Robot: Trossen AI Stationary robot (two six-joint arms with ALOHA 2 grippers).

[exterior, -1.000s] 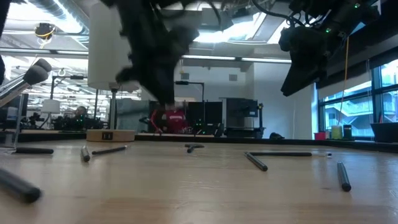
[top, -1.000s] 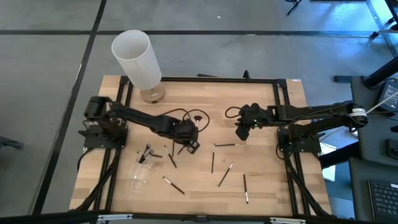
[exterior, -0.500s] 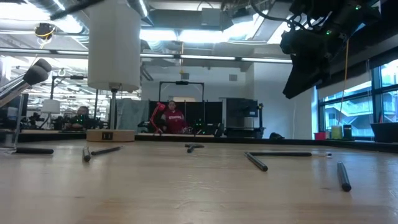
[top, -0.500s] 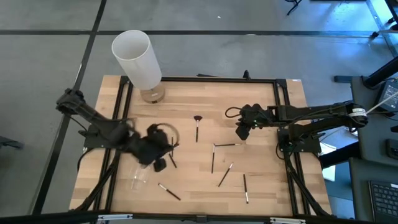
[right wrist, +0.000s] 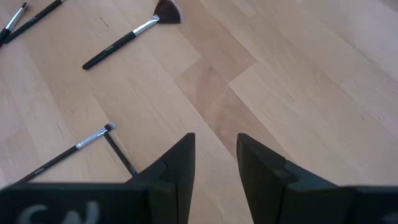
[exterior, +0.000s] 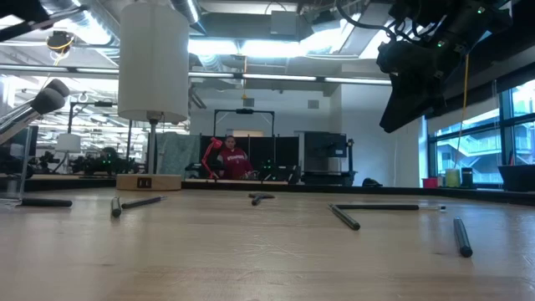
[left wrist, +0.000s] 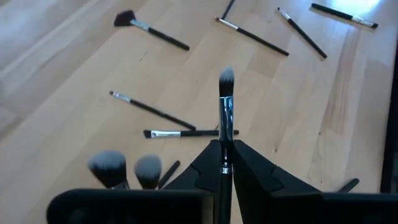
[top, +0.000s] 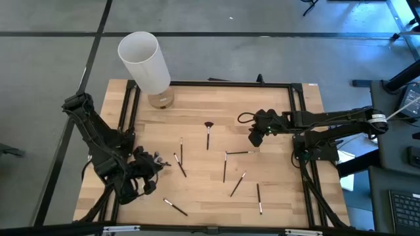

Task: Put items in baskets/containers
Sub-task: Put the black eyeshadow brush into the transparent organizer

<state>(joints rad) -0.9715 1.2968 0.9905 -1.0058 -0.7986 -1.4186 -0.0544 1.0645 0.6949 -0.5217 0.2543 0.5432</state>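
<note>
Left gripper (left wrist: 225,163): fingers pressed together on a slim dark brush (left wrist: 225,118), pinched at the metal ferrule, bristle tip standing out ahead; seen from above near the table's left front corner (top: 134,178)
Right gripper (right wrist: 214,149): fingers parted, nothing between them; held above bare wood at mid-right of the table (top: 257,136)
Loose brushes: scattered flat on the table (top: 282,177); a fan brush (top: 208,133) near the centre, a pair (top: 179,160) just left of it, several (top: 233,176) toward the right front, one (top: 174,207) at the front
Brush heads by the left gripper: two pale fluffy tips (left wrist: 124,169) seen close below the held brush, judged to be brushes already standing in a container
Clear cup: cannot be made out for certain; judged to be hidden beneath the left gripper
Handling: brushes judged very light, stiff along the handle, soft only at the bristles; smooth round handles likely to roll or slip under a loose pinch
Where to hold: mid-handle, across the stick's width; bristles to be avoided, since they are easily splayed
Risk: a light clear cup is judged easy to knock over if it is nudged while a brush is lowered in
</note>
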